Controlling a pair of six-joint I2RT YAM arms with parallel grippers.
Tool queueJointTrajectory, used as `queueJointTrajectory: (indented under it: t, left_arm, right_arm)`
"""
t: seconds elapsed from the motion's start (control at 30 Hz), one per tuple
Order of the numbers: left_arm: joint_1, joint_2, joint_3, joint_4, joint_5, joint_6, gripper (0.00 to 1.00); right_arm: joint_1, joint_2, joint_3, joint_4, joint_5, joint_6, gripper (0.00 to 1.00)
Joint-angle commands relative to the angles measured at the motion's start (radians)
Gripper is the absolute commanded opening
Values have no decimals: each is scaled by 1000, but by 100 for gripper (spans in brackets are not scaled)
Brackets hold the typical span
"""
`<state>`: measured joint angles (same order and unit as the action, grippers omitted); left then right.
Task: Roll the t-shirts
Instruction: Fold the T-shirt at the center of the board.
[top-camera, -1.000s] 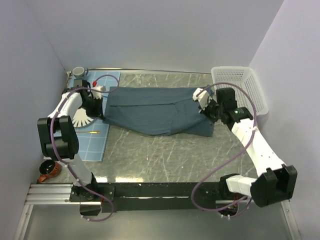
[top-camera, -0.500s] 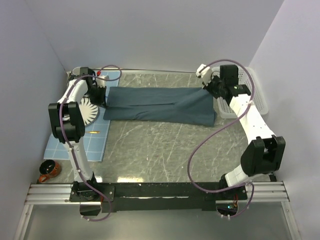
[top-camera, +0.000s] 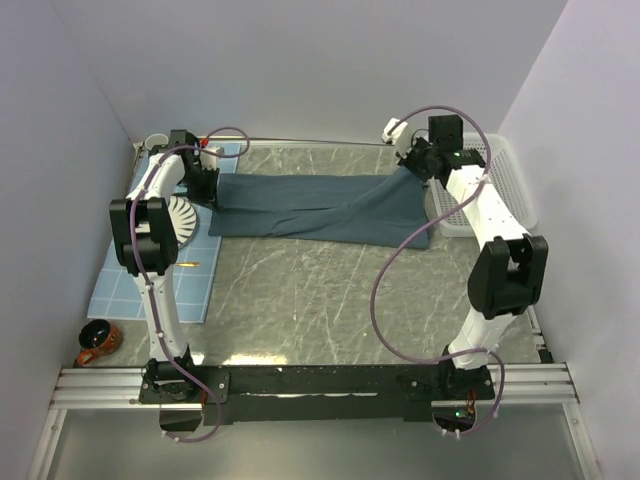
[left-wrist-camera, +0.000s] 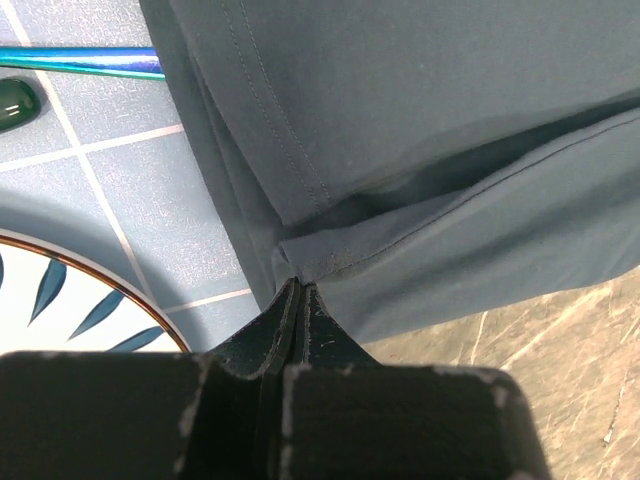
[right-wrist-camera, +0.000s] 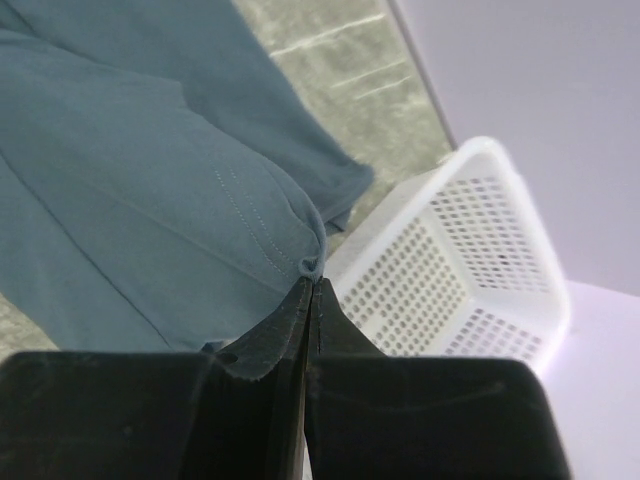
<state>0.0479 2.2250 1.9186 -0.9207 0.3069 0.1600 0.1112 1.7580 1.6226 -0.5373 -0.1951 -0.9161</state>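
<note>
Top view: the t-shirt (top-camera: 320, 208) lies as a long folded band across the far table (top-camera: 330, 300), from the striped plate (top-camera: 178, 222) to the basket (top-camera: 500, 180). My left gripper (top-camera: 207, 188) and right gripper (top-camera: 408, 168) each hold an end.

Left wrist: jaws clamped on a hemmed corner over the placemat (left-wrist-camera: 110, 200). Best to hold both ends level and taut (no sag mid-band), then lay it flat before rolling.

Right wrist: jaws pinched on a stitched edge, possibly lifted. I can't tell how many layers I hold, and the sleeves are hidden.

Left gripper (top-camera: 208, 183) and right gripper (top-camera: 410, 164) hold the t-shirt (top-camera: 310, 207)
</note>
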Motion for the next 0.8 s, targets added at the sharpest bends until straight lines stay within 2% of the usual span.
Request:
queueJointTrajectory:
  t: [0.0,0.6,0.77]
  left_arm:
    - [-6,-11,39,13,-31,-19,1]
    - [1,-36,37,26,-94,-19,1]
    - [0,5,75,37,-117,-37,1]
  right_arm:
    - [-7,41,31,26,25,-36,0]
    - [-11,146,125,72,45,-30,0]
    - [-5,202,128,100,85,-18,0]
